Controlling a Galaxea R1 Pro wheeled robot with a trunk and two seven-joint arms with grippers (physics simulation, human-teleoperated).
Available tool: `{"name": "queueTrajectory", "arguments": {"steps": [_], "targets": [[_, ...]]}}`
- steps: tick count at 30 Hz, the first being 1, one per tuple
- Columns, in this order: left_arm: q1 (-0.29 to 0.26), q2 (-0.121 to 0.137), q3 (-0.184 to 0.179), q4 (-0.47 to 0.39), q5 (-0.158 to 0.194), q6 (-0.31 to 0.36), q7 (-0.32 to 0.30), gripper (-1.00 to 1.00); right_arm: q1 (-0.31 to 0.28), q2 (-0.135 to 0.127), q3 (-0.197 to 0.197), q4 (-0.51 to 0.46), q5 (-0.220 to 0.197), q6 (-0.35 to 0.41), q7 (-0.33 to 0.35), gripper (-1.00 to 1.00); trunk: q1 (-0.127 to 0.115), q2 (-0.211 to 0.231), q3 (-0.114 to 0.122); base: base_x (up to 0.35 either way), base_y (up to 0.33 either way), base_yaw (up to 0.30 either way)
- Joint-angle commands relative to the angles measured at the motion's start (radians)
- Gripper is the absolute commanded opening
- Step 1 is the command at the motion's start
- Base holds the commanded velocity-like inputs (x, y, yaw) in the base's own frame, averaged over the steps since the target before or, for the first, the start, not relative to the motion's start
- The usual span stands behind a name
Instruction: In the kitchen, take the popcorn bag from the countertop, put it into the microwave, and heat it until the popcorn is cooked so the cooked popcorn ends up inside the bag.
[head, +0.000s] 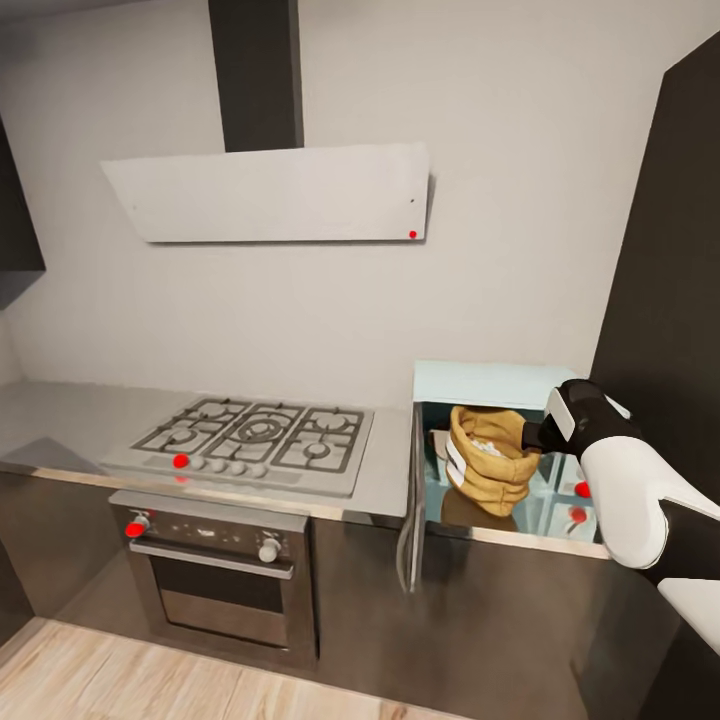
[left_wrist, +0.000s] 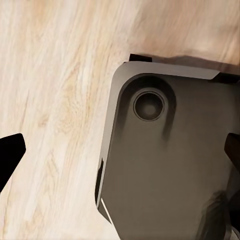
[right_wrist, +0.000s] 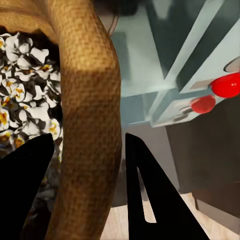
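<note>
The pale blue microwave (head: 490, 380) stands on the grey countertop (head: 60, 420) at the right, its door (head: 410, 500) swung open to the left. In its cavity is the tan popcorn bag (head: 490, 465), tilted, white label toward the door. My right gripper (head: 535, 435) is shut on the bag's rolled rim (right_wrist: 90, 125), one finger inside and one outside. White puffed popcorn (right_wrist: 25, 85) fills the bag. I cannot tell whether the bag rests on the cavity floor. My left gripper (left_wrist: 125, 150) is open over the wooden floor (left_wrist: 50, 100) and the robot's dark base (left_wrist: 170, 165).
A gas hob (head: 250, 435) with a steel oven (head: 215, 590) below lies left of the microwave, under a white hood (head: 270, 190). A tall dark cabinet (head: 670, 250) rises right of the microwave. A red knob marks the microwave's panel.
</note>
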Motion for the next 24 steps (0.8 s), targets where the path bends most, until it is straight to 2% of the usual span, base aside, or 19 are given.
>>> {"name": "queueTrajectory", "arguments": {"steps": [1,15,24], "targets": [[0.0,0.0,0.003,-0.002,0.001,0.001,0.001,1.0,-0.001,0.001,-0.009,-0.001,0.005,0.003,0.005,-1.0,0.0,-0.001,-0.001,0.018,-0.004,0.0],[0.0,0.0,0.003,-0.002,0.001,0.001,0.001,1.0,-0.001,0.001,-0.006,-0.001,0.006,0.003,0.005,-1.0,0.0,-0.001,-0.001,0.142,-0.027,0.0],[0.0,0.0,0.003,-0.002,0.001,0.001,0.001,1.0,-0.001,0.001,-0.006,-0.001,0.005,0.003,0.005,-1.0,0.0,-0.001,-0.001,0.056,-0.035,0.0]]}}
